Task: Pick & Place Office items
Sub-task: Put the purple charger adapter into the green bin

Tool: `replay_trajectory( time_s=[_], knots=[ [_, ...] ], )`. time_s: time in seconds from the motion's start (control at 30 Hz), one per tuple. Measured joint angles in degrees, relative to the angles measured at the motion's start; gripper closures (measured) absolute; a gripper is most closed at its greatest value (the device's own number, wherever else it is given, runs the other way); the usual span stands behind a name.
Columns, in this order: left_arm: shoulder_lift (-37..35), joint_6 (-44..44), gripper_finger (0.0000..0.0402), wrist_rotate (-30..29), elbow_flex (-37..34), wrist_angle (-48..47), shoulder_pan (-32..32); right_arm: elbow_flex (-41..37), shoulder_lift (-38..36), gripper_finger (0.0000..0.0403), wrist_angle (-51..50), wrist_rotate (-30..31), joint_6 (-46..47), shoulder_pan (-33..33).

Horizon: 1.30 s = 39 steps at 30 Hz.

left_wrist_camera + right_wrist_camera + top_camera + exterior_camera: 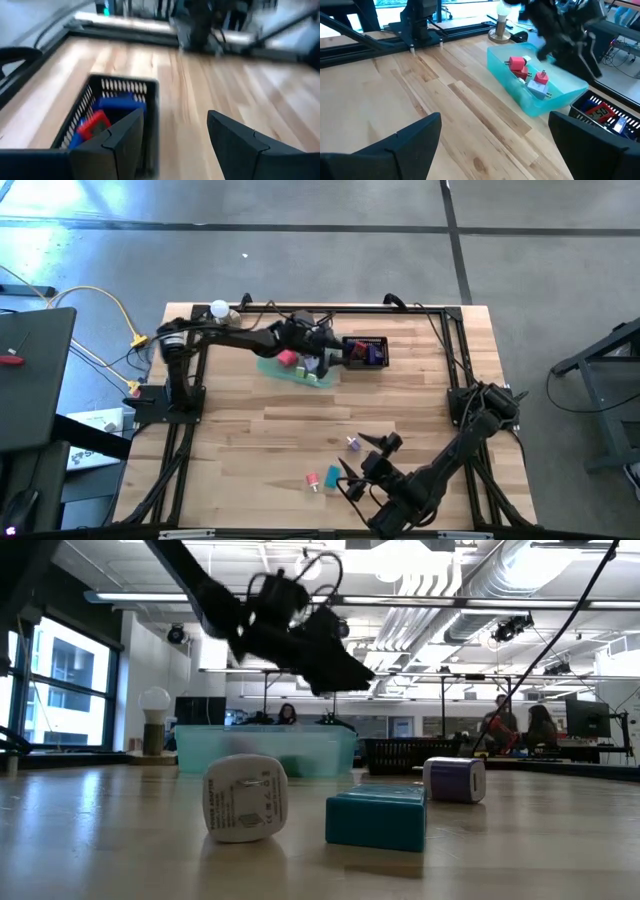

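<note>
Low view first: a white plug (245,797), a teal block (376,817) and a purple-faced cube (455,780) lie loose on the table (260,440), probably awaiting pickup. Beyond, the tray (560,97) and basket (107,85) already hold several items. Right gripper (368,462) hovers spread and empty near the front edge; left gripper (172,145), also spread and empty, hangs beside the basket, with bare wood between.
</note>
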Motion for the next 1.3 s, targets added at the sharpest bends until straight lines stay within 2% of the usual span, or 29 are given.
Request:
replay_trajectory(
  time_s=[0.17, 0.27, 0.4, 0.57, 0.83, 0.9, 1.0, 1.13, 1.3],
  knots=[
    [-9.5, 6.9, 0.0186, -4.5, 0.0, -22.1, -3.8, 0.0, 0.0, 0.0045, 0.0, -1.9, -0.1, 0.9],
    [-15.1, 5.7, 0.0186, -6.9, 0.0, -31.6, -7.4, 0.0, 0.0, 0.0045, 1.1, -5.0, -2.1, 1.1],
    [-21.1, -2.9, 0.0186, -7.1, 0.0, -35.3, -13.2, 0.0, 0.0, 0.0045, 3.6, -9.5, -7.4, 1.1],
    [-26.9, -8.0, 0.0186, -9.7, 0.0, -39.8, -20.7, 0.0, 0.0, 0.0045, 6.2, -17.9, -11.1, 0.9],
    [-30.4, -17.6, 0.0186, -12.2, 0.0, -52.9, -31.0, 0.0, 0.0, 0.0045, 1.8, -28.5, -3.6, -3.9],
    [-30.5, -19.0, 0.0186, -14.8, 0.0, -55.7, -34.0, 0.0, 0.0, 0.0045, 0.5, -32.1, -2.9, -5.7],
    [-30.5, -21.2, 0.0186, -21.7, 0.0, -58.4, -38.5, 0.0, 0.0, 0.0045, 0.0, -36.2, -4.3, -7.9],
    [-30.9, -22.2, 0.0186, -30.0, 0.0, -59.7, -44.1, 0.0, 0.0, 0.0045, 0.1, -38.5, -8.5, -9.5],
    [-31.1, -22.3, 0.0186, -31.2, 0.0, -61.3, -50.0, -1.1, 0.0, 0.0045, 1.2, -40.9, -9.9, -10.6]
  ],
)
